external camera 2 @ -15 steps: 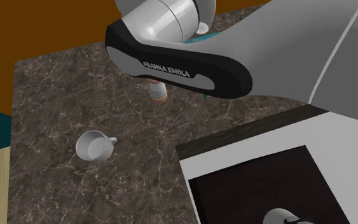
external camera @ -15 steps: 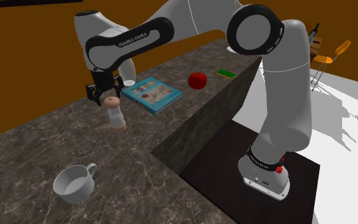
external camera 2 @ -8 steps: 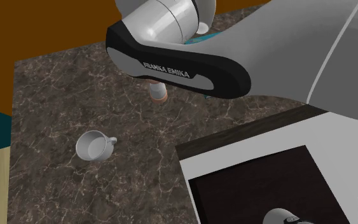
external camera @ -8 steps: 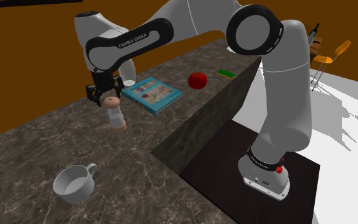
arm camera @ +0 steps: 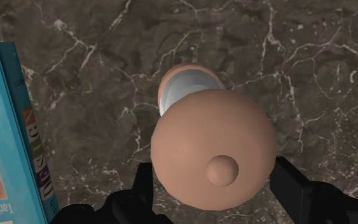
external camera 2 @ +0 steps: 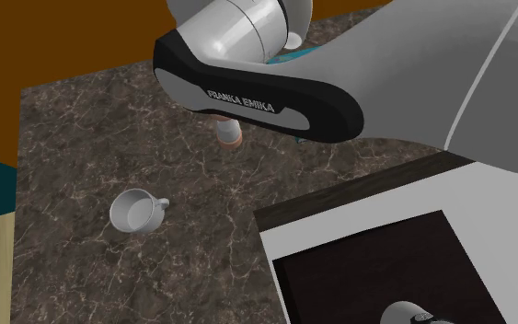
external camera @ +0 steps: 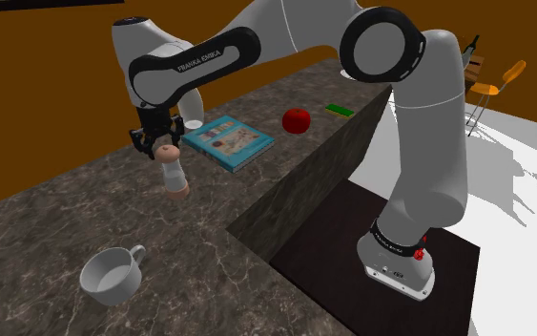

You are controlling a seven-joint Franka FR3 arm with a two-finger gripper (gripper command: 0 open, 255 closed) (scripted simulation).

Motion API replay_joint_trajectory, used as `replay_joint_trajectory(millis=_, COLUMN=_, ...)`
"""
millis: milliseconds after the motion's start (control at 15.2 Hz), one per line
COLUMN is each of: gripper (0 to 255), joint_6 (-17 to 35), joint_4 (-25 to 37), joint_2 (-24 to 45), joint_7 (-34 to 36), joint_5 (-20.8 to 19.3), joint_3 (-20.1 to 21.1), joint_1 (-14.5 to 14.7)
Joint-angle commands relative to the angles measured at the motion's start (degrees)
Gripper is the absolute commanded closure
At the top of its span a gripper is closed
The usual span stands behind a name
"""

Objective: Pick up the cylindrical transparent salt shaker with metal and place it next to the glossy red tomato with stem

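Straddling the shaker [external camera: 173, 172] cap in the shoulder view, gripper [external camera: 164, 145] spread, contact hard to judge. Shaker upright on counter [external camera: 66, 210], tomato [external camera: 297, 119] well apart beyond book [external camera: 228, 140].

Second exterior view: shaker [external camera 2: 230, 133] top hidden behind arm [external camera 2: 275, 97]; cup [external camera 2: 135, 213] nearby, plain white inside.

Wrist view: shaker [arm camera: 212, 149] body mostly hidden under its cap, fingers [arm camera: 289, 181] on either side, book [arm camera: 12, 127] cut off.

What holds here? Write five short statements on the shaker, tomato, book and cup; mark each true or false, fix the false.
1. The shaker stands on the counter. True.
2. The tomato lies beside the cup. False: it sits beyond the book.
3. The pincer is at the shaker's cap. True.
4. The book is red. False: it is blue.
5. The cup sits on the book. False: on the counter, apart.
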Motion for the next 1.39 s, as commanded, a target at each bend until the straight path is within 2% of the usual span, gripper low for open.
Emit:
replay_joint_trajectory(millis=0, gripper=255, joint_6=0.0, joint_4=-0.1, joint_2=0.0, joint_7=0.0, joint_5=0.0, joint_3=0.0, joint_1=0.0)
replay_joint_trajectory(millis=1320, gripper=255, joint_6=-13.7, joint_4=11.8, joint_2=-1.9, joint_7=-1.2, joint_5=1.1, joint_3=0.6, joint_1=0.6)
